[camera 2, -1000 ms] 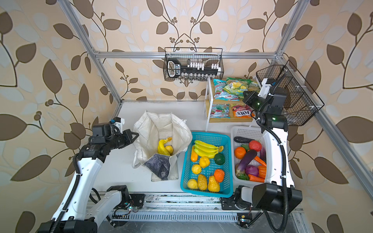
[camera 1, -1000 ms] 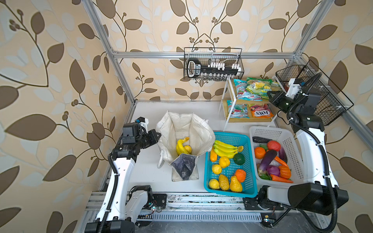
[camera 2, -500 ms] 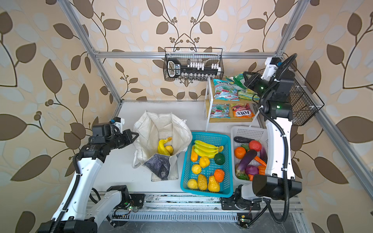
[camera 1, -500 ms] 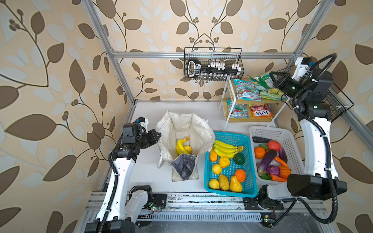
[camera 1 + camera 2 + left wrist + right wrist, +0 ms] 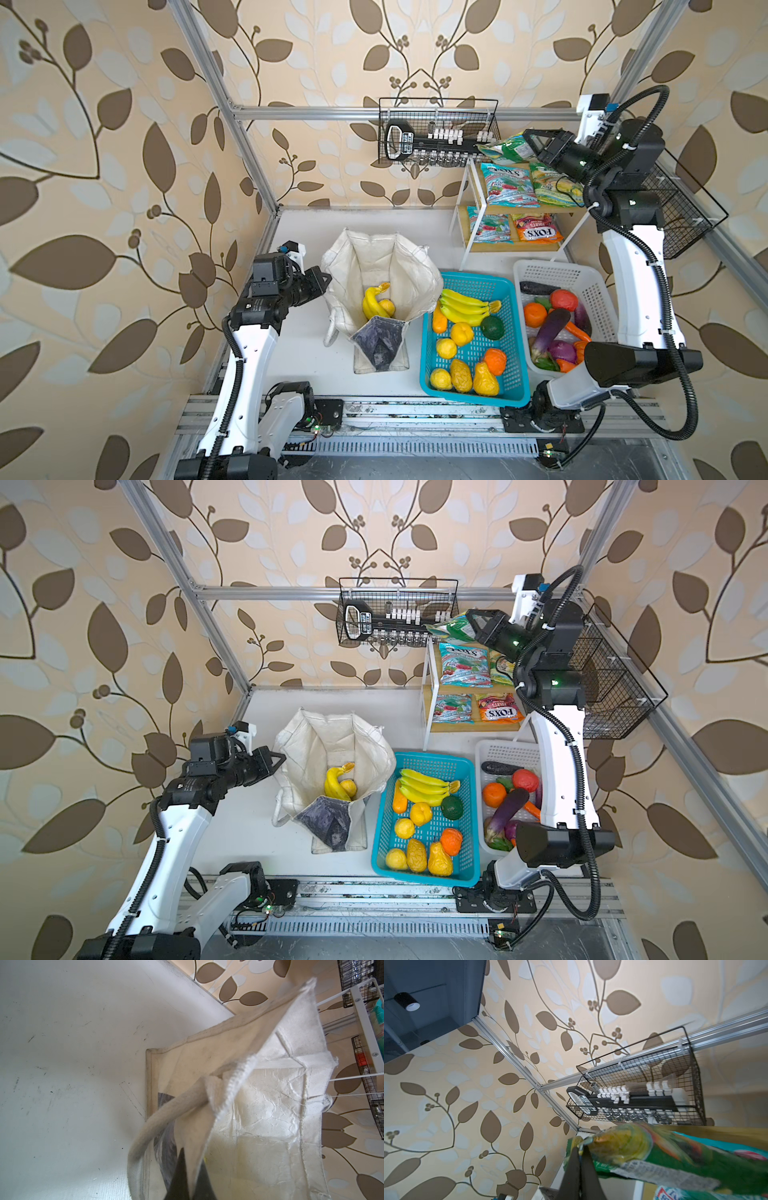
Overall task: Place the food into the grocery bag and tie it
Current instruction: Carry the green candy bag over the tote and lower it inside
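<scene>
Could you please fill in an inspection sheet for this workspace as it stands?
Surface: white tabletop, scuffed in the left wrist view.
Job's things: grocery bag upright and open, banana bunch inside; green snack packet held in the air by the shelf's top tier.
Clutter: teal basket of fruit; white basket of vegetables; more packets on the shelf.
End effectors: left end effector shut on the grocery bag's rim; right end effector shut on the green snack packet.
Cables: black hoses along both arms; no snag seen.
Surroundings: leaf wallpaper, aluminium frame, wire basket on the back rail.
</scene>
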Robot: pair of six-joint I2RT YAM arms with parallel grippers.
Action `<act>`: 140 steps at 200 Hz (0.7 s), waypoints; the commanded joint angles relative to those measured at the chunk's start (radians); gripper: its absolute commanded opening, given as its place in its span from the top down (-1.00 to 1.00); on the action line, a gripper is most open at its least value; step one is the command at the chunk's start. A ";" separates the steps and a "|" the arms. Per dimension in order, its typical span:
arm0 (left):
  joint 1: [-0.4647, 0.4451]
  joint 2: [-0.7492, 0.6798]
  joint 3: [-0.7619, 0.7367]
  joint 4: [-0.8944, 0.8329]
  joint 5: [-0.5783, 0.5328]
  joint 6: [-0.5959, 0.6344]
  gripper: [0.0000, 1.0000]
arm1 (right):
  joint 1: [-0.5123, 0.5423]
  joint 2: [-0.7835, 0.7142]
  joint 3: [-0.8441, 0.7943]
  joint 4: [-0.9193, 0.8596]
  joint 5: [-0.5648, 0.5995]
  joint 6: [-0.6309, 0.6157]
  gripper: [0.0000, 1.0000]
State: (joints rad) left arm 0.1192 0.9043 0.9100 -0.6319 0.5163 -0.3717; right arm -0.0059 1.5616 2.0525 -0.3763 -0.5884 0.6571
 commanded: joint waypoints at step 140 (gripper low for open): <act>0.006 0.007 0.001 0.032 0.021 -0.009 1.00 | 0.833 0.074 -0.169 -0.049 0.343 -0.305 1.00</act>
State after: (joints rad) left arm 0.1192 0.9089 0.9100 -0.6312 0.5209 -0.3752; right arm 0.7837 1.5822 1.9396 -0.4641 -0.3008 0.3965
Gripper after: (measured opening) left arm 0.046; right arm 0.047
